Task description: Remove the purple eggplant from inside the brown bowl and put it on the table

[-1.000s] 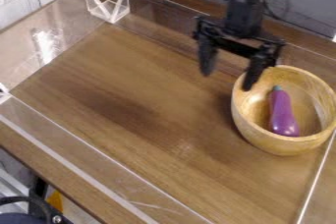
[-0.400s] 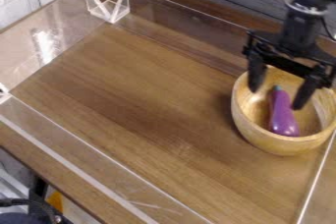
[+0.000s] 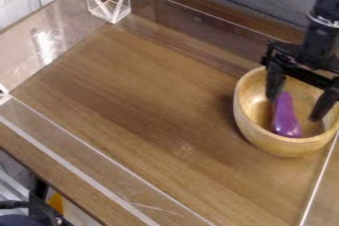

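Moved rightward over the bowl (image 3: 256,141), pincer (image 3: 294,97) spread wide, holding nothing. Eggplant (image 3: 284,116) still inside. Seemingly lining up for the grasp; next, centre above, lower around eggplant, then close.

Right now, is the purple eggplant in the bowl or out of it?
In: the eggplant lies inside the bowl, its rim surrounding it.

The purple eggplant (image 3: 284,116) lies inside the brown bowl (image 3: 252,132), near the table's (image 3: 126,86) right edge. The open pincer (image 3: 299,89) hangs over the bowl.
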`<action>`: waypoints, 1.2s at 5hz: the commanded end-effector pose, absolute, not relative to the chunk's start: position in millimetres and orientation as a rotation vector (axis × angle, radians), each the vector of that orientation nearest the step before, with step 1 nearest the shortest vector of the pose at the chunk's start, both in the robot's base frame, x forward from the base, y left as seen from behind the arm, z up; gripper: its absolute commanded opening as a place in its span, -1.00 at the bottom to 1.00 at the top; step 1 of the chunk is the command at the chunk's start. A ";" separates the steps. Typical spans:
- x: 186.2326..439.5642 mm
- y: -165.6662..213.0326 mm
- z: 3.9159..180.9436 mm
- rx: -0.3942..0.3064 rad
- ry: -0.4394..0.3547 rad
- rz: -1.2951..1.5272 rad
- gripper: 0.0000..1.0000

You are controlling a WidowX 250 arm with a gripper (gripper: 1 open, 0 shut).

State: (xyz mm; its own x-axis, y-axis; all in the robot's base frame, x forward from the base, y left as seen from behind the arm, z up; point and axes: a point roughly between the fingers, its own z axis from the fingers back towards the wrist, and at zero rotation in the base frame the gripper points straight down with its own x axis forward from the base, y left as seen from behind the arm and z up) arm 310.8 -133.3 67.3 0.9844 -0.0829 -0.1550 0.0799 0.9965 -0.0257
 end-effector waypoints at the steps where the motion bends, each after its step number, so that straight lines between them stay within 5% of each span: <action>1: 322.4 -142.2 80.0 -0.032 0.098 -0.094 1.00; 6: 318.9 -138.2 76.3 0.013 0.134 -0.093 1.00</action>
State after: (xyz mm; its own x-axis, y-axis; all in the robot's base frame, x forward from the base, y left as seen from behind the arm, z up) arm 312.6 -133.0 57.2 0.9780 -0.0766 -0.1941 0.0824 0.9964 0.0221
